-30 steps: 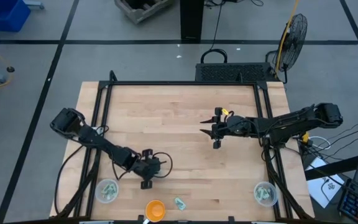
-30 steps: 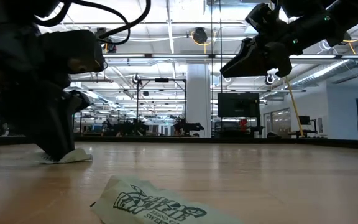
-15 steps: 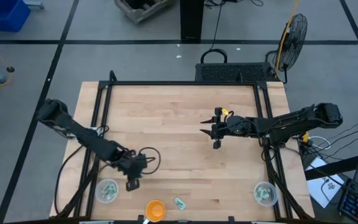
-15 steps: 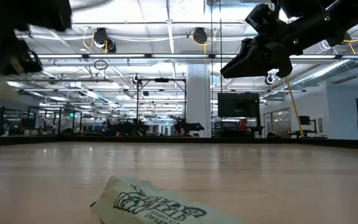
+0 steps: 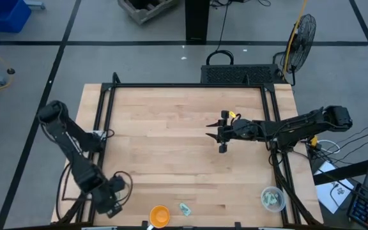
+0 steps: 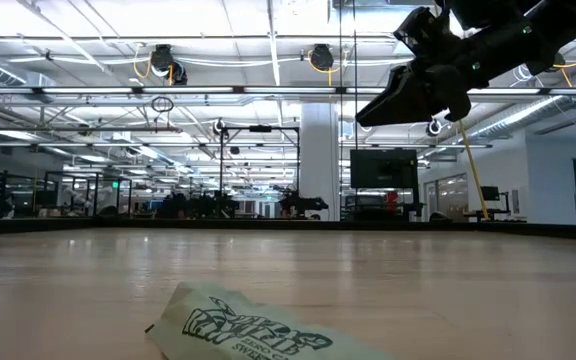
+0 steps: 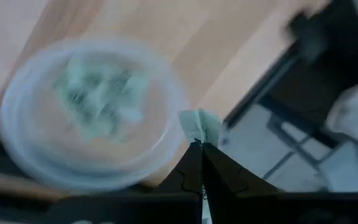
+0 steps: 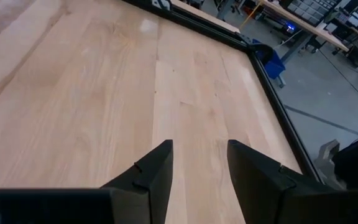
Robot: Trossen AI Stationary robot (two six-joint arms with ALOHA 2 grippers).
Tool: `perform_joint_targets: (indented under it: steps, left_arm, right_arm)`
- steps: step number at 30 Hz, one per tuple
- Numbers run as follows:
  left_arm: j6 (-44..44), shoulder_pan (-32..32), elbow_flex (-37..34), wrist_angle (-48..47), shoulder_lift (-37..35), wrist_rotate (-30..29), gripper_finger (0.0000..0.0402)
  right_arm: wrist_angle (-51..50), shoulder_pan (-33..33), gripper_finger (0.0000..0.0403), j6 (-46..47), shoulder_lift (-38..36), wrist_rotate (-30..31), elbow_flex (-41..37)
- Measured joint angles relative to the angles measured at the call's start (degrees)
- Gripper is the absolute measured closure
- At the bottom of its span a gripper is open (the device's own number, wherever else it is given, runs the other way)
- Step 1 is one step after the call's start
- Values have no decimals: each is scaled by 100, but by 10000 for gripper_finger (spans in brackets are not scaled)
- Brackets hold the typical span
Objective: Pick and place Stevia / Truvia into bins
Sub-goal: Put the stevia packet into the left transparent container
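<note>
My left gripper hangs over the table's near-left corner, shut on a pale green and white sachet. It covers the left clear cup in the high view. In the left wrist view that cup lies below the fingers with several green sachets inside, and the held sachet is by its rim. My right gripper hovers open above the middle of the table, right of centre. One more sachet lies flat near the near edge. The right cup holds sachets. My left gripper pinches the sachet between its two shut fingertips, by one end. The rest of the sachet sticks out past the fingertips, lifted clear of the table and above the cup's rim.
A round orange bowl stands at the near edge, between the left cup and the loose sachet. A black frame rail runs along the table's left, right and far sides. Bare wood lies under my right gripper.
My left gripper has swung from the table's near-middle toward the near-left corner, carrying the sachet off the wood to above the left cup. It has gone out of the low view.
</note>
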Motion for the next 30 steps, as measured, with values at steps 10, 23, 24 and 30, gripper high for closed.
perform_joint_targets:
  steps: [10, 23, 24, 30]
  left_arm:
    - [-843, -364, 0, -1152, 20, -565, 378]
    - [-1734, -362, -54, -1144, 16, -777, 375]
    - [-1770, -362, -102, -1134, 16, -783, 375]
    - [-1803, -359, -529, -942, 18, -734, 326]
  right_arm:
    - [187, 0, 259, -76, 0, -2, 0]
    - [381, 0, 259, -221, 0, -1156, 0]
    - [414, 0, 259, -220, 0, -1194, 0]
    - [496, 0, 259, -225, 0, -1195, 0]
